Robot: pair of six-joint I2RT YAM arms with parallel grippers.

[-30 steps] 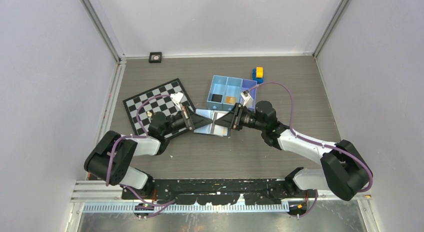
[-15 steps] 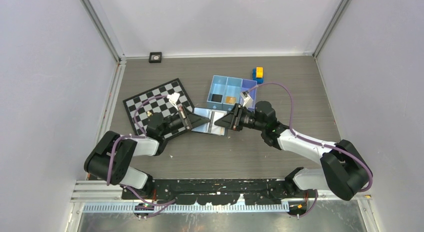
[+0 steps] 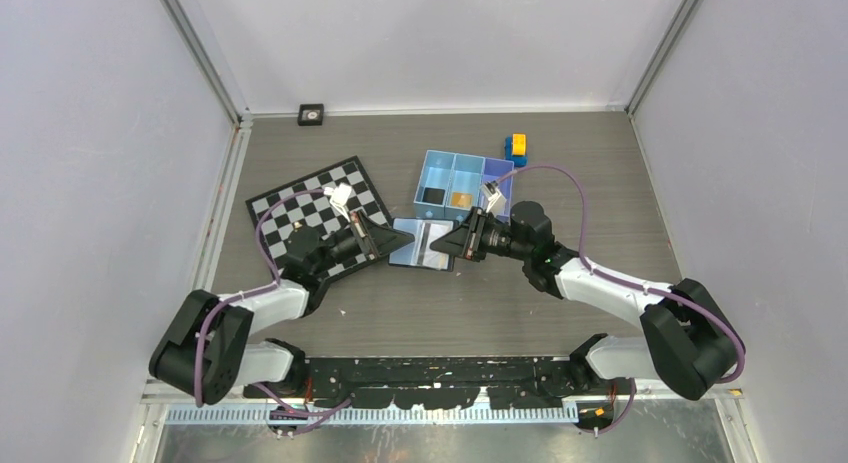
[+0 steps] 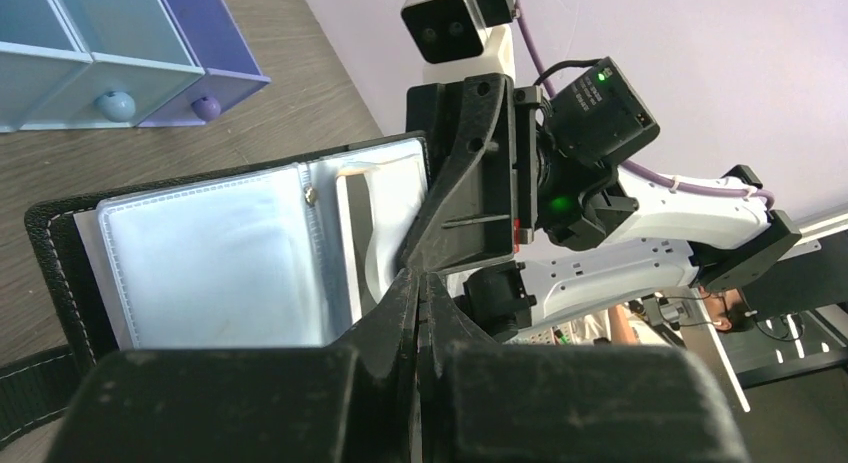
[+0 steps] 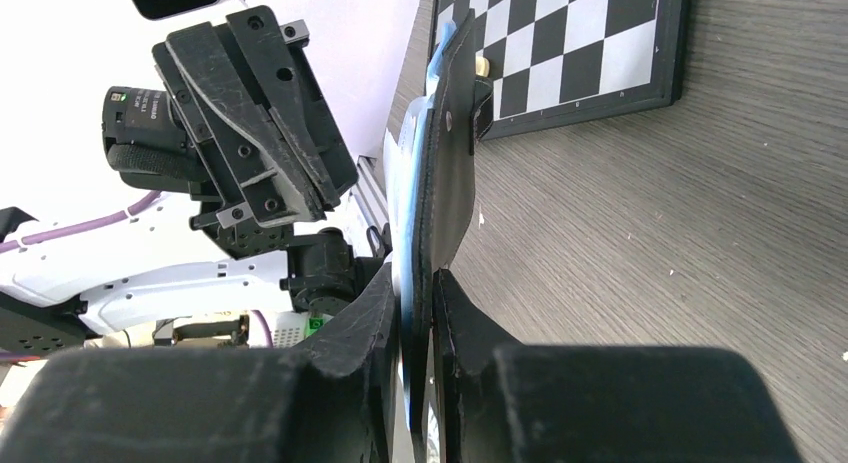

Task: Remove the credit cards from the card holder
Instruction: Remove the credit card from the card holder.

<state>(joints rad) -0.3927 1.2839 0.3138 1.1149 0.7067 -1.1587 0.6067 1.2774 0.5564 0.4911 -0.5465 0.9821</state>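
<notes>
My right gripper (image 5: 418,283) is pinching one edge of the open card holder (image 5: 450,153). My left gripper (image 4: 418,283) is pressed together with nothing in it, its tip just in front of the holder's clear sleeves. I'd keep the right pinch firm, spread the left slightly and work a fingertip into a pocket mouth. The left wrist view shows the sleeves, and I can't make out a card there. The overhead view shows the tray (image 3: 422,183) just beyond.

The card holder (image 3: 417,247) is black, the board (image 3: 352,180) chequered
</notes>
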